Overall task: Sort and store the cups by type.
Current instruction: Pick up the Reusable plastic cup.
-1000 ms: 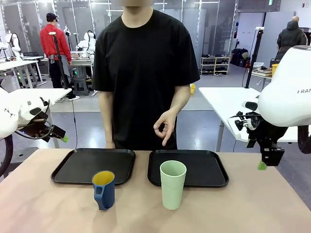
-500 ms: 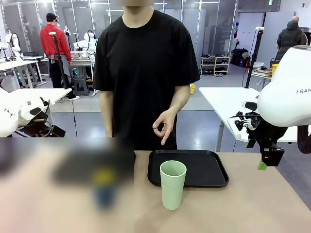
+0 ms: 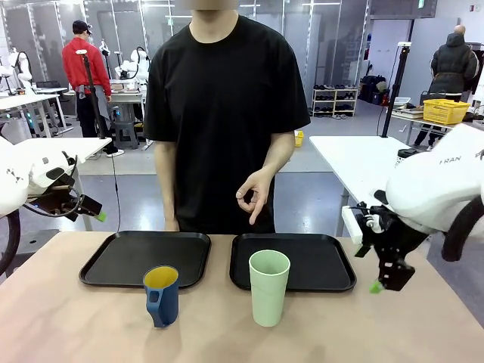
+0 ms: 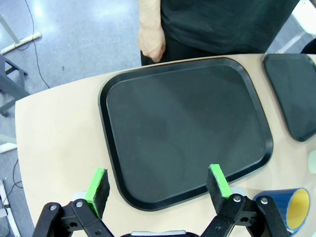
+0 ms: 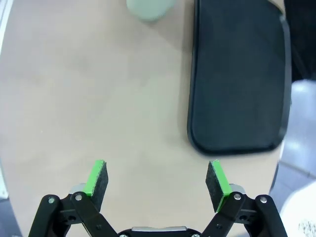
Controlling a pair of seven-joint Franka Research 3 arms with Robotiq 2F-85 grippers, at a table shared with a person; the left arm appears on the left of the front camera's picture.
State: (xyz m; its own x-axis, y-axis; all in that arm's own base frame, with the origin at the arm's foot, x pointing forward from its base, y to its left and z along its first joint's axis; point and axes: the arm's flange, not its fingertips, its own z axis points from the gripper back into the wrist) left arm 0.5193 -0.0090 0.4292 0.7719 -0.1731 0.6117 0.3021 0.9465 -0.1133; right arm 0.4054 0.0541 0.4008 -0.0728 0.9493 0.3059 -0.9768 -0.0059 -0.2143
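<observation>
A tall pale mint-green tumbler [image 3: 268, 286] stands on the table just in front of the right black tray [image 3: 333, 272]. A shorter dark blue mug [image 3: 162, 294] with a yellow inside and a handle stands in front of the left black tray [image 3: 121, 261]; its rim shows at the corner of the left wrist view [image 4: 289, 208]. My left gripper [image 4: 158, 185] hovers open over the near edge of the left tray [image 4: 187, 128], at the table's left edge [image 3: 94, 212]. My right gripper [image 5: 157, 180] is open above bare table, right of the tumbler [image 5: 148, 9], low by the right tray [image 3: 384, 283].
A person in a black shirt [image 3: 227, 113] stands at the far side, one hand [image 3: 254, 198] raised above the right tray, the other fist [image 4: 150, 43] near the left tray's far edge. Bare tabletop [image 3: 340, 325] lies in front of both cups.
My right arm has swung down and inward from beside the table to just above its right part. The left arm, both cups and the person have stayed put.
</observation>
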